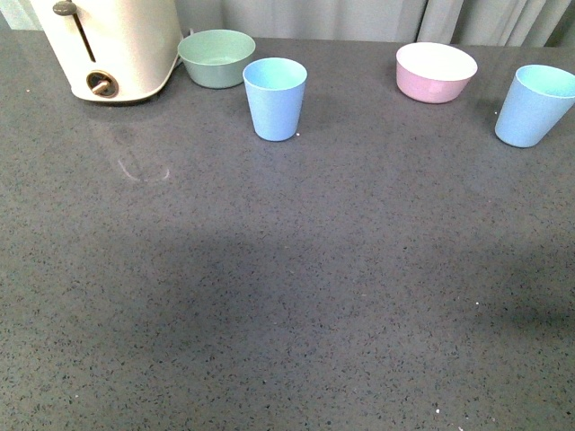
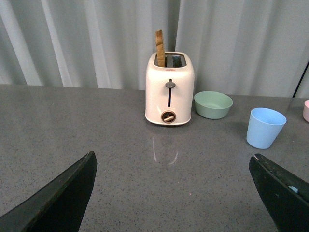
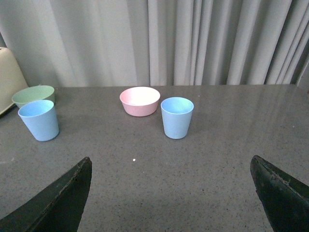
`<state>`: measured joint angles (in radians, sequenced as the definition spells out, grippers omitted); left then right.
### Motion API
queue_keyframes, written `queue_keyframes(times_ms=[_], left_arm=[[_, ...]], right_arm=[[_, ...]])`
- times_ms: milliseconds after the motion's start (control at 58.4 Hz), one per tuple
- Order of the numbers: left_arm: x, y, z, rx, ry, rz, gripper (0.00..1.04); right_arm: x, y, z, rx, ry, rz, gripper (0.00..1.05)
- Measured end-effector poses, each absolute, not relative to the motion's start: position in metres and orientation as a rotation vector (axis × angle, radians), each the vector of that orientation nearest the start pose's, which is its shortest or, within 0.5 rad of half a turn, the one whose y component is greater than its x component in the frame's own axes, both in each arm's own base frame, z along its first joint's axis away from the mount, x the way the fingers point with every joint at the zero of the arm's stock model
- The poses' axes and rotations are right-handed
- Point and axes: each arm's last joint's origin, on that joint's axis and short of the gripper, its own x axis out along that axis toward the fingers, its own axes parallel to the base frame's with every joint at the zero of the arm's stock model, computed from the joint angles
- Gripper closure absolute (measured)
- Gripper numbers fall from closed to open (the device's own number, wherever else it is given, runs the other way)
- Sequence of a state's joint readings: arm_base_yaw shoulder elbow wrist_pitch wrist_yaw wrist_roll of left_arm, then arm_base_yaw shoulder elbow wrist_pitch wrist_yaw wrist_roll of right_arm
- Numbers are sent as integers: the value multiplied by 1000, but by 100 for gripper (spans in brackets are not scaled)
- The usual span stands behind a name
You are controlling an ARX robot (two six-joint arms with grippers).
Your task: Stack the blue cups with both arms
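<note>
Two light blue cups stand upright and apart on the grey counter. One blue cup (image 1: 275, 97) (image 2: 265, 127) (image 3: 39, 120) is near the back centre, just in front of the green bowl. The other blue cup (image 1: 535, 105) (image 3: 176, 117) stands at the far right, beside the pink bowl. Neither arm shows in the front view. My left gripper (image 2: 173, 186) is open over bare counter, well short of the toaster. My right gripper (image 3: 171, 188) is open too, with the right-hand cup ahead of it, nothing between its jaws.
A cream toaster (image 1: 112, 45) (image 2: 169, 88) with a slice of toast stands at the back left. Next to it sits a green bowl (image 1: 216, 57) (image 2: 213, 104) (image 3: 33, 95). A pink bowl (image 1: 436, 72) (image 3: 140, 100) sits back right. Grey curtains hang behind the counter.
</note>
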<state>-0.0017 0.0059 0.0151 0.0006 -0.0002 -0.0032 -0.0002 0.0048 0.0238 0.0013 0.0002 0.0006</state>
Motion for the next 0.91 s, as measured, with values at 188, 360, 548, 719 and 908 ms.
queue_keyframes(times_ms=[188, 360, 548, 719, 908], left_arm=[[97, 0, 168, -3, -10, -2, 9], [97, 0, 168, -3, -10, -2, 9], [97, 0, 168, -3, -10, -2, 9], [97, 0, 168, -3, -10, -2, 9], [98, 0, 167, -25, 36, -9, 9]], right_arm=[[96, 0, 171, 1, -20, 0, 9], [96, 0, 171, 1, -20, 0, 9], [96, 0, 171, 1, -20, 0, 9], [96, 0, 171, 1, -20, 0, 9], [96, 0, 171, 1, -20, 0, 9]])
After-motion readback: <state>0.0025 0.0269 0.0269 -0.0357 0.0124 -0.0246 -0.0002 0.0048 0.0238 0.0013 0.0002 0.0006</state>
